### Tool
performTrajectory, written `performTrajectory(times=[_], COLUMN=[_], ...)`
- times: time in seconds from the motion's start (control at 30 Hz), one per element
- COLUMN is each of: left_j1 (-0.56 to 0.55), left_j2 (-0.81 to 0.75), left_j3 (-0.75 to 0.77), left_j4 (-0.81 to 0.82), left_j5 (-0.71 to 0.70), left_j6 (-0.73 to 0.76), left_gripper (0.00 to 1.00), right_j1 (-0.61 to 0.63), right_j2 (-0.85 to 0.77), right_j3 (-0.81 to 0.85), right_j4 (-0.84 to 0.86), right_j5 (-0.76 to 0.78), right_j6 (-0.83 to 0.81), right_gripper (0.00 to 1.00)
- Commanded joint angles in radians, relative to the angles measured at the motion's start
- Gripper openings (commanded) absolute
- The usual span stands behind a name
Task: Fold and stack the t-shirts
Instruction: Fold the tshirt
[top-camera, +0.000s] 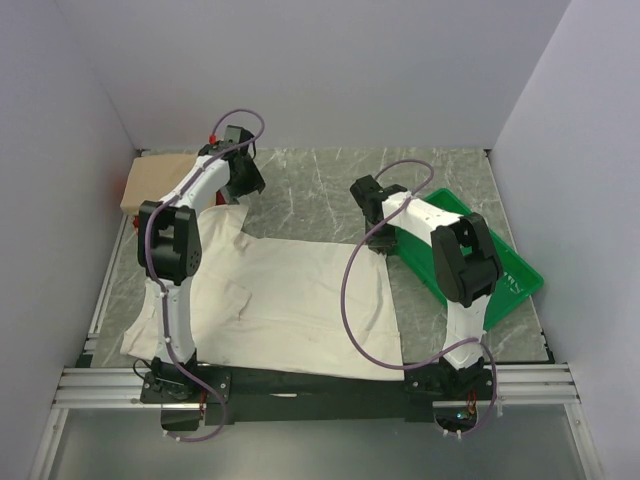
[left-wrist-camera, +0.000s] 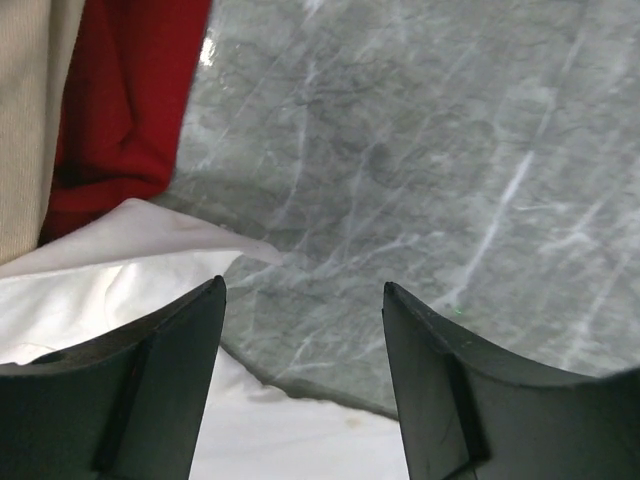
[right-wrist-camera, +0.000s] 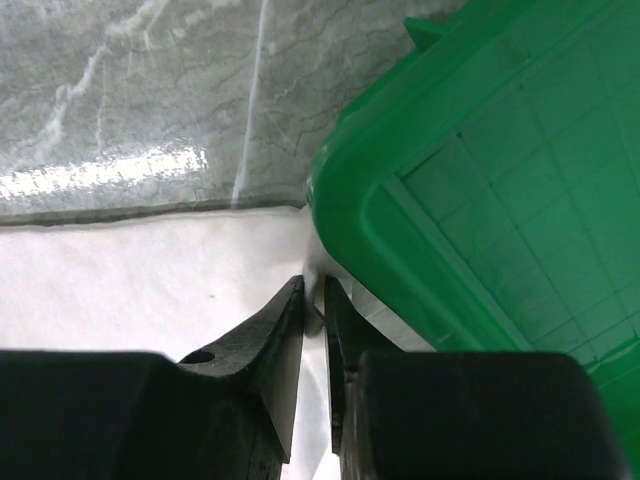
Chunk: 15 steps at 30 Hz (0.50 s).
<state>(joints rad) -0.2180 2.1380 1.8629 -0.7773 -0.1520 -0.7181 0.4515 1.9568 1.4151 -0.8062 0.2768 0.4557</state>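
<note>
Seemingly the right claw (right-wrist-camera: 313, 298) pinches the cream t-shirt (right-wrist-camera: 150, 280) beside the green tray (right-wrist-camera: 480, 200); left claw (left-wrist-camera: 305, 292) spread above the tabletop (left-wrist-camera: 450, 150).

- This is a robotics lab test cell: a small, closed-in bench set up for machine trials.
- Plain white walls (top-camera: 350, 70) box the work area in on three sides.
- A left arm (top-camera: 170, 250) and a right arm (top-camera: 455, 255), both white and black, stand bolted to an aluminium rail frame (top-camera: 320, 385) at the near edge.
- Purple cables (top-camera: 350, 300) loop loosely along both arms.
- The table top (top-camera: 310, 185) is a flat, grey, marble-patterned sheet.
- The only goods are trial props: a cream t-shirt (top-camera: 290, 300) spread flat, a green plastic tray (top-camera: 510, 275) to the right, and beige and red items at the back left.
</note>
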Motion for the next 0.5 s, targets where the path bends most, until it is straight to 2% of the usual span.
performTrajectory(times=[0.0, 0.3, 0.47], left_j1=[-0.012, -0.029, -0.029], left_j2=[0.016, 0.043, 0.094], left_j3=[0.042, 0.01, 0.033], left_j4=[-0.067, -0.056, -0.053], left_j5=[-0.104, -0.136, -0.138], left_j6=[0.022, 0.02, 0.025], left_gripper=[0.7, 0.73, 0.7], right_j1=[0.001, 0.001, 0.001], right_j2=[-0.029, -0.032, -0.041], right_j3=[-0.011, -0.021, -0.022], right_j4=[0.016, 0.019, 0.016], right_j5=[0.012, -0.004, -0.007], right_j6=[0.018, 0.021, 0.02], right_gripper=[0.2, 0.2, 0.2])
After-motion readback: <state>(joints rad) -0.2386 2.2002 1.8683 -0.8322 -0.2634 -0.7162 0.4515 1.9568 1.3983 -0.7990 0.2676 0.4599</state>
